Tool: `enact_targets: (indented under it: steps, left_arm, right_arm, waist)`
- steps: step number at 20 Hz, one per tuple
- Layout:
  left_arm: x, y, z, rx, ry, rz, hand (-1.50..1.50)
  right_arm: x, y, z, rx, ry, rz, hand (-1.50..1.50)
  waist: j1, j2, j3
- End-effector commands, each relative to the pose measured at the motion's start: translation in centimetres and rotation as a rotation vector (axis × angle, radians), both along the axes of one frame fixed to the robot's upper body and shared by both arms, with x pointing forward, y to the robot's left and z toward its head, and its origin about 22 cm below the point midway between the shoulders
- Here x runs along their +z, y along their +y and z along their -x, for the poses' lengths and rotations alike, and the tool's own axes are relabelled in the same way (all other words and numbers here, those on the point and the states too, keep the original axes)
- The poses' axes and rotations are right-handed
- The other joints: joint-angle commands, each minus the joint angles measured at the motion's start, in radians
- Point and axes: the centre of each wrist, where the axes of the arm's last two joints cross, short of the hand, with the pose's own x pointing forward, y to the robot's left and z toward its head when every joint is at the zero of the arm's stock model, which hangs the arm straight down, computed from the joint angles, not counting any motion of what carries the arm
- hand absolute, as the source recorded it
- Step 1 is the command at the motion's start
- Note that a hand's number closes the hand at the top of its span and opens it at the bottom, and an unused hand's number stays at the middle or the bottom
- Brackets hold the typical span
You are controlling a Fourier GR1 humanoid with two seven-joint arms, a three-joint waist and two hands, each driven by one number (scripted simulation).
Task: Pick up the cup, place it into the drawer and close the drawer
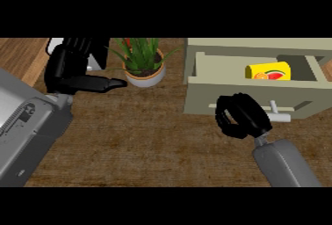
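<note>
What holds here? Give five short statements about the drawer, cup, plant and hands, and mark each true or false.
1. The beige wooden drawer stands open. True.
2. The yellow cup with a fruit picture lies inside the drawer. True.
3. The right hand holds the cup. False: it is in front of the drawer's face, near the white handle, and the cup is in the drawer.
4. The green plant in a white pot stands inside the drawer. False: it stands on the brown counter, left of the drawer.
5. The left hand shows at the upper left. True.
</note>
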Motion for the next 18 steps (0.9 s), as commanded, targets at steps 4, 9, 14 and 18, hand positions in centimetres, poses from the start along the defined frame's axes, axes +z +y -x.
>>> enact_targets:
  steps: [4,9,14,18]
  left_arm:
    - [-0.1,4.3,2.5,0.002,0.008,0.007,-1.50]
    - [-1.1,3.6,1.5,0.001,-0.029,-0.004,-1.50]
    - [-1.9,5.4,3.2,-0.004,-0.015,0.011,-1.50]
    - [-2.0,7.1,3.6,-0.027,-0.020,0.004,-1.50]
  right_arm:
    - [-2.8,-1.8,-5.4,-0.018,0.029,0.031,1.50]
    - [-1.9,-1.2,-9.1,-0.037,0.057,0.015,1.50]
    - [-0.9,-2.7,-10.8,-0.048,0.095,0.001,1.50]
    - [-0.4,-3.5,-11.4,-0.091,0.131,-0.001,1.50]
  waist:
    - [-0.003,0.003,0.001]
    - [0.002,0.018,0.001]
    - [0.017,0.019,0.002]
    - [0.036,0.026,0.002]
